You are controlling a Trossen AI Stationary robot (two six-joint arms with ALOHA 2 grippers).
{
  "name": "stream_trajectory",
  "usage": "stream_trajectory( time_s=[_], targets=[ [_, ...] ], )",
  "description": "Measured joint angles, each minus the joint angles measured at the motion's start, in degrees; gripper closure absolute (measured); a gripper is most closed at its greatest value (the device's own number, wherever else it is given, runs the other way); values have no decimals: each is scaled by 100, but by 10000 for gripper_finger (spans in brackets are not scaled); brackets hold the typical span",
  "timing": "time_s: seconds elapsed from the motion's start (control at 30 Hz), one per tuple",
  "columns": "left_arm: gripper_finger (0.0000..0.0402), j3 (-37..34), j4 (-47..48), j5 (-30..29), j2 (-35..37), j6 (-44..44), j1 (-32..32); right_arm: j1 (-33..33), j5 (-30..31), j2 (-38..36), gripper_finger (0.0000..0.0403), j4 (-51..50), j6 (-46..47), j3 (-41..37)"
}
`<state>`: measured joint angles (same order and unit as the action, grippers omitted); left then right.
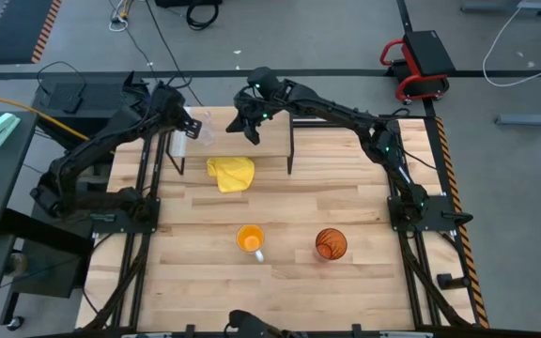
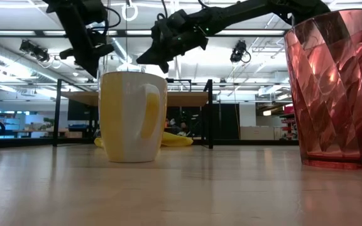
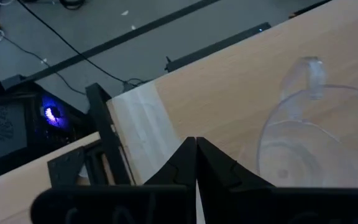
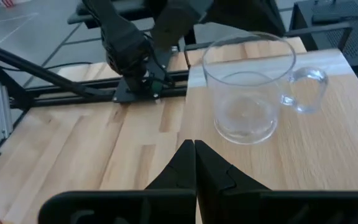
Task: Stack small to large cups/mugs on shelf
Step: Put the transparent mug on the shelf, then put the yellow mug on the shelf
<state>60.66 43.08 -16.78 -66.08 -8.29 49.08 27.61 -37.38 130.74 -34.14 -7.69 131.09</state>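
Both end effectors hovered over the shelf, closed on nothing, with one glass up on it.

The clear glass (image 4: 248,93), which had a handle, stood upright on the shelf (image 1: 270,141) near its whitish end. The left end effector (image 1: 188,125) hung just beside it with its fingers (image 3: 179,163) pressed together; the right end effector (image 1: 250,131) hung over the shelf's middle, its tips likewise together and empty. On the tabletop (image 1: 195,282) nearer the front stood the orange mug (image 1: 250,240) and, apart to its side, the amber tumbler (image 1: 331,244). A yellow cloth (image 1: 231,174) lay just in front of the shelf.
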Motion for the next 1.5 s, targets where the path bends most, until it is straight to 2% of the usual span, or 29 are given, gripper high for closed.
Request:
stream_trajectory(
  time_s=[0.23,0.63,0.83,1.17,1.4,1.5],
  targets=[
    [376,0,-4,35,-107,-1,-17,59,246,0,403,-51,-12,-33],
    [390,0,10,526,-108,-14,-17,112,244,0,403,-113,-20,-33],
    [377,0,147,532,-109,-31,-17,115,244,0,403,-241,-84,-35],
    [391,-2,184,493,-26,120,0,121,242,0,402,-698,-271,-35],
    [374,-2,189,430,184,124,-2,112,166,0,402,-658,-277,-35],
    [370,-2,187,395,361,122,0,88,162,0,402,-348,-207,-35]
  ],
)
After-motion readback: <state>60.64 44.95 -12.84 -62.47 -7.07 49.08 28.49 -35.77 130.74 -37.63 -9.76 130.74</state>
